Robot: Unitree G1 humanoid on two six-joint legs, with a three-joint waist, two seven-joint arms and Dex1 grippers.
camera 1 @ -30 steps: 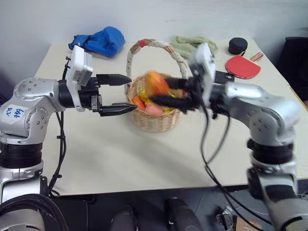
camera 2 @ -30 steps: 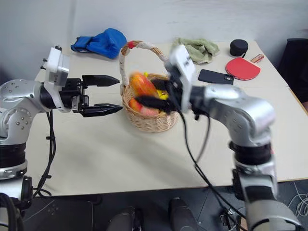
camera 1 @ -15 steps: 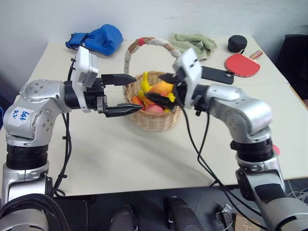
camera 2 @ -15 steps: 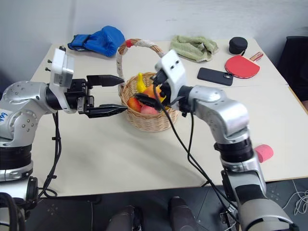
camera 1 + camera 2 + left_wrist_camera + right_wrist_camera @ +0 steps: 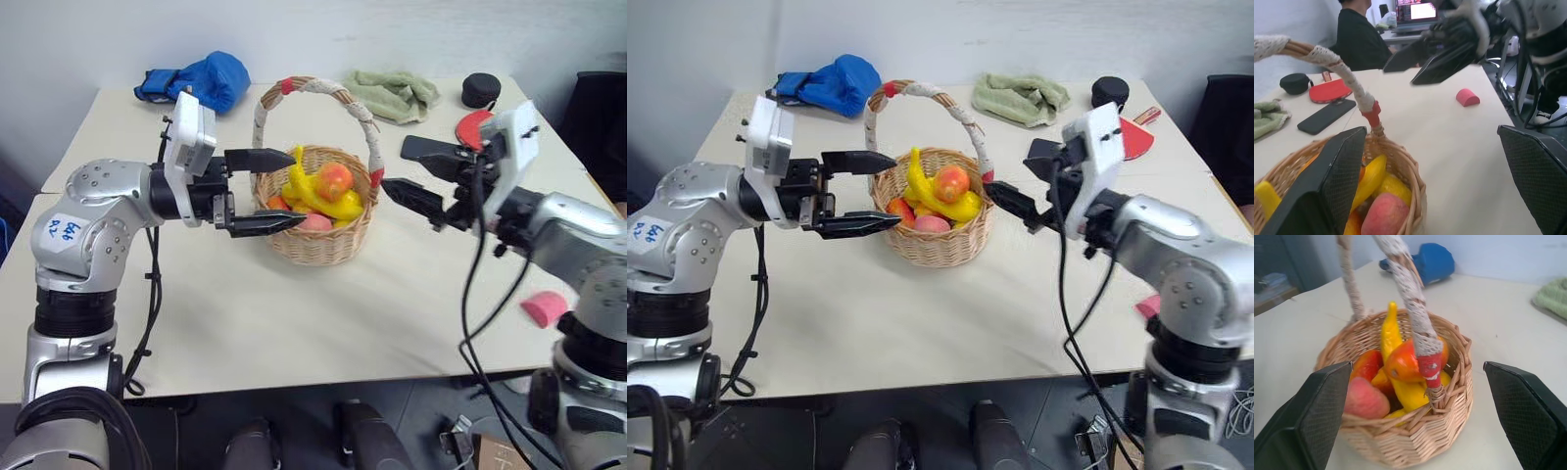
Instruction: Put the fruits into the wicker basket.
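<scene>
1. Glove (image 5: 201, 80), blue: far corner of the table (image 5: 245, 323), left of and behind the basket. Not mine to move.

2. My left pincer (image 5: 277, 189): jaws wide, nothing between them, tips just beside the basket's left rim.

3. Basket (image 5: 318, 245), woven, tall corded handle: mid-table, upright. Judged light and stiff, but the weave will flex; a knock on the handle could tip it.

4. Fruits, all inside the basket: banana (image 5: 917, 178) standing on end against the pile, mango (image 5: 955, 208) on top, peach (image 5: 932, 224) low at the front, a red-orange one (image 5: 953, 182) at the left wall. Judged hollow toys: light, hard, smooth-skinned, liable to slip and roll. Take round ones across the middle, the banana across its mid-curve. The stack looks loose; the top one could roll off if jostled.

5. My right pincer (image 5: 421, 174): jaws wide, empty, just right of the basket and clear of it.

6. Towel (image 5: 390, 96), phone (image 5: 1326, 115), bat (image 5: 1331, 89), black puck (image 5: 480, 88): behind and right of the basket.

7. Pink block (image 5: 545, 307): well right of the basket, near the table edge. Not a fruit.

Unclear: what lies under the pile; whether any fruit sits behind my arms. No loose fruit shows on the table, so I judge the job done or nearly so.
</scene>
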